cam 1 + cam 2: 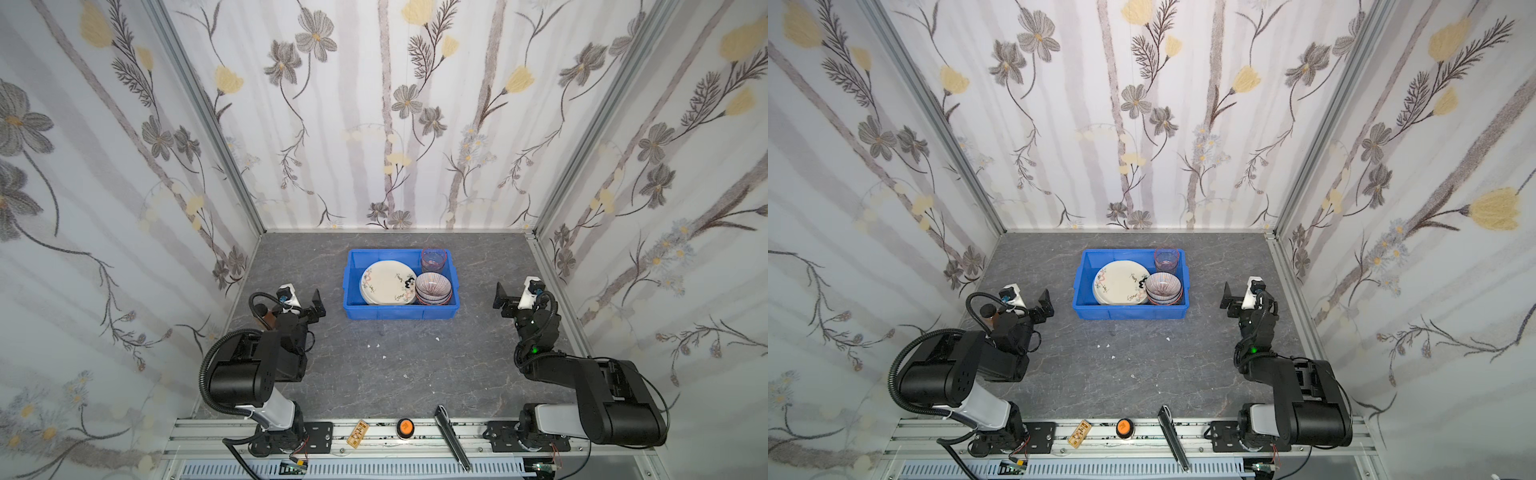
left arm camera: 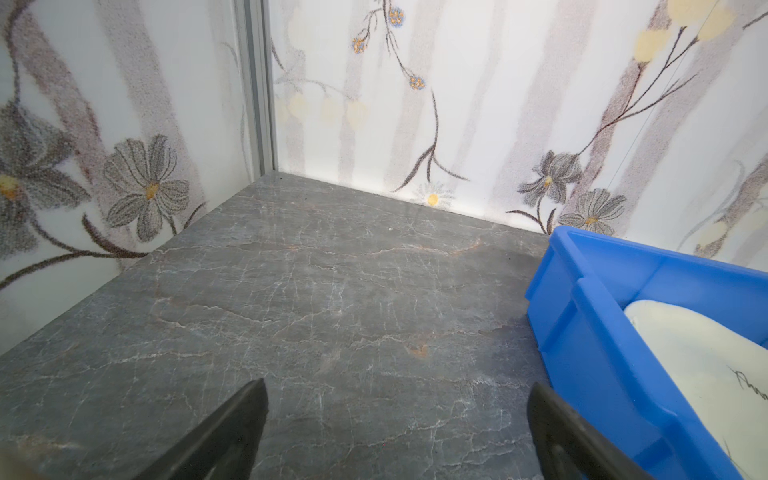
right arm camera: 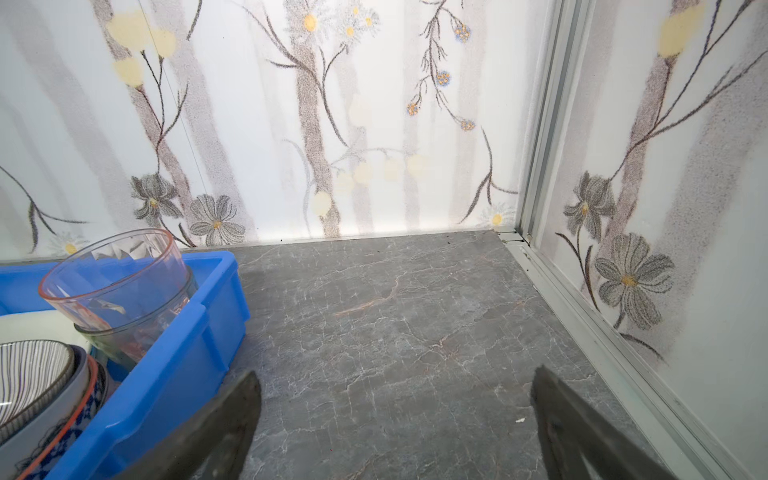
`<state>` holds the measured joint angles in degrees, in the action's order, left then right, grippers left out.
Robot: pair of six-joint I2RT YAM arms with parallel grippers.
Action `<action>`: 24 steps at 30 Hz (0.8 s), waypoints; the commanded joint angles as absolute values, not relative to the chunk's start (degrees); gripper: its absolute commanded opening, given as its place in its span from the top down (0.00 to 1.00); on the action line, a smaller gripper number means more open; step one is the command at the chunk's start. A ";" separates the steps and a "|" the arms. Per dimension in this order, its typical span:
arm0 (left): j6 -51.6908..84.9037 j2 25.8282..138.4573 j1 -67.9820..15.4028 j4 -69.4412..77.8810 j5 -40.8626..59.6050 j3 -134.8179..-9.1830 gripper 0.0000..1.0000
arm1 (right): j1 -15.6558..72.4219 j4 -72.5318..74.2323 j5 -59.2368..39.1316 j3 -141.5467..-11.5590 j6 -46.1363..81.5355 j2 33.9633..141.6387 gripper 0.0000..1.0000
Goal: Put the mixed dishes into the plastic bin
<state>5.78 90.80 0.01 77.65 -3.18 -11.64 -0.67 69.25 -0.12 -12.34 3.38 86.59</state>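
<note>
The blue plastic bin (image 1: 401,312) (image 1: 1129,312) stands at the table's middle back in both top views. Inside it lie stacked cream plates (image 1: 386,282) with drawings, a stack of small bowls (image 1: 433,287) with a striped one on top, and a pink glass tumbler (image 1: 434,259) nested in another glass at the far right corner. My left gripper (image 1: 318,305) (image 2: 399,399) hangs open left of the bin, holding nothing. To the bin's right, my right gripper (image 1: 502,301) (image 3: 397,395) is open and empty. The right wrist view shows the tumbler (image 3: 120,282) and striped bowl (image 3: 33,374).
An amber jar with a black lid (image 1: 262,313) stands behind my left arm near the left wall. The front rail carries an orange knob (image 1: 405,427), a small wooden piece (image 1: 358,432) and a dark tool (image 1: 452,442). White specks (image 1: 376,345) dot the grey table.
</note>
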 commanded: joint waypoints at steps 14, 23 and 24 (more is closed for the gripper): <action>3.74 90.74 -0.62 77.26 -2.77 -13.32 0.00 | -0.62 73.75 -2.09 -12.14 1.87 86.49 0.00; 3.52 90.82 -0.65 77.08 -2.25 -13.49 0.00 | -0.62 73.83 -2.07 -12.15 1.87 86.48 0.00; 3.47 90.86 -0.70 77.08 -2.20 -13.53 0.00 | -0.62 73.81 -2.11 -12.18 1.91 86.48 0.00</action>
<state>3.84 90.78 -0.69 76.03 -2.33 -13.15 -0.67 70.48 -1.58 -12.16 2.92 86.61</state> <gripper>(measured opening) 0.997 0.996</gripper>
